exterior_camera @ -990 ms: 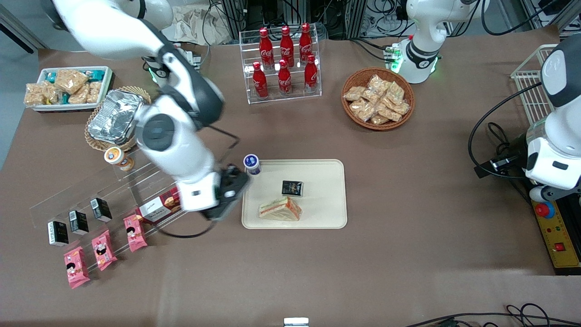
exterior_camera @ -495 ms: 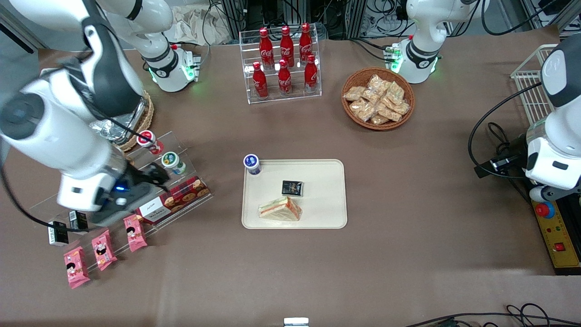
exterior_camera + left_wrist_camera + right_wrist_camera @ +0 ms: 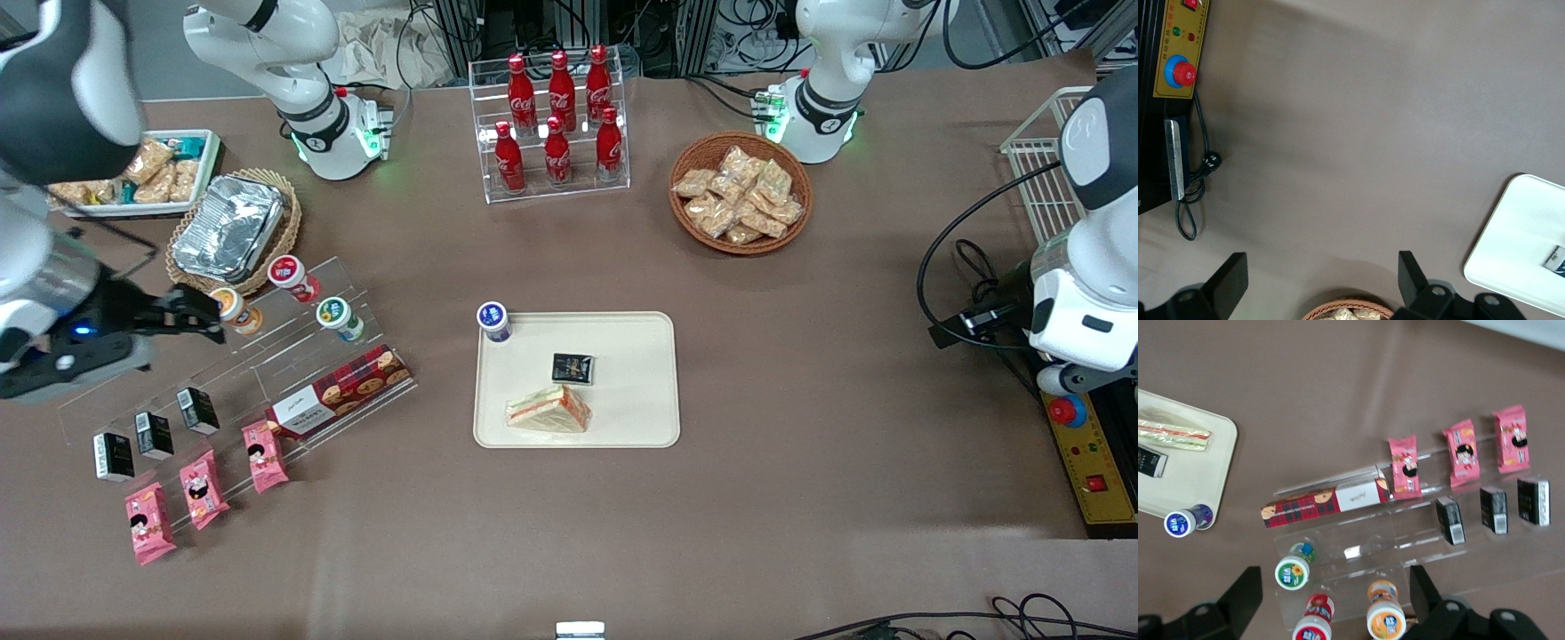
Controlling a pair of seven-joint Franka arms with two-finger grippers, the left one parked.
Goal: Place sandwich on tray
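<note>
The sandwich [image 3: 548, 411], a wrapped triangular wedge with orange and green filling, lies on the cream-beige tray [image 3: 642, 356], close to the rim nearest the front camera. It also shows in the right wrist view [image 3: 1175, 432], on the tray [image 3: 1195, 480]. My right gripper [image 3: 188, 316] is open and empty. It hangs above the clear stepped rack [image 3: 267, 360] at the working arm's end of the table, well away from the tray. In the right wrist view the gripper [image 3: 1335, 595] has both fingers spread wide over the small bottles.
A small black carton [image 3: 572, 368] lies on the tray and a blue-lidded bottle [image 3: 493, 321] stands at its corner. The rack holds small bottles, a cookie box [image 3: 342, 389], black cartons and pink snack bars [image 3: 203, 489]. A cola rack [image 3: 556, 120], snack basket [image 3: 740, 193] and foil container [image 3: 228, 227] stand farther back.
My right arm has swung away from the tray toward the working arm's end of the table, uncovering the rack. The sandwich has stayed on the tray.
</note>
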